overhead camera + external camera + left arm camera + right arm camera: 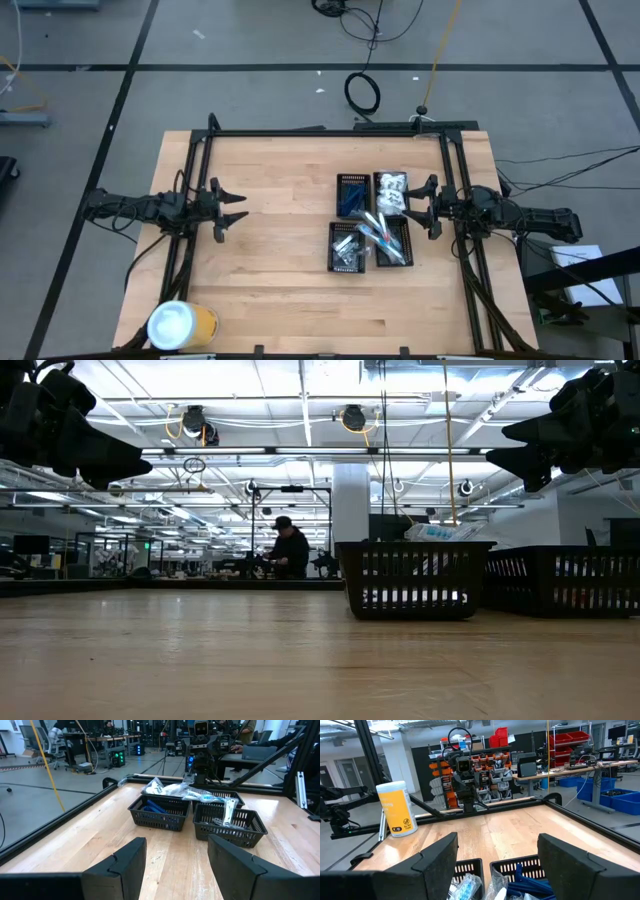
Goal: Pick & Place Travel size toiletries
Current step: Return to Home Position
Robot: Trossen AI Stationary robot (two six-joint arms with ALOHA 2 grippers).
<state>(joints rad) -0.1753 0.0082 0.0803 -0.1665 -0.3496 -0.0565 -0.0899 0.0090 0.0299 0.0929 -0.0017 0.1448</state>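
The travel size toiletries lie in a cluster of black gridded trays (pixel 341 182) on the table's right half. There are blue razors (pixel 352 201), a crinkly clear-white packet (pixel 391 190), toothbrushes (pixel 376 232) and silvery little tubes (pixel 346 251). My right gripper (pixel 412 204) hangs open, level and raised, just right of the trays, fingers pointing at them; its wrist view looks over the trays (pixel 470 867) between its fingers (pixel 440 860). My left gripper (pixel 242 204) is open near the left edge, facing the trays (pixel 160 815) across bare wood.
A yellow cylinder with a white lid (pixel 182 324) stands at the near left corner of the table. A black frame (pixel 330 132) runs along the far edge and both sides. Bare wood (pixel 290 215) lies between my left gripper and the trays. A person (pixel 291 550) works far behind the table.
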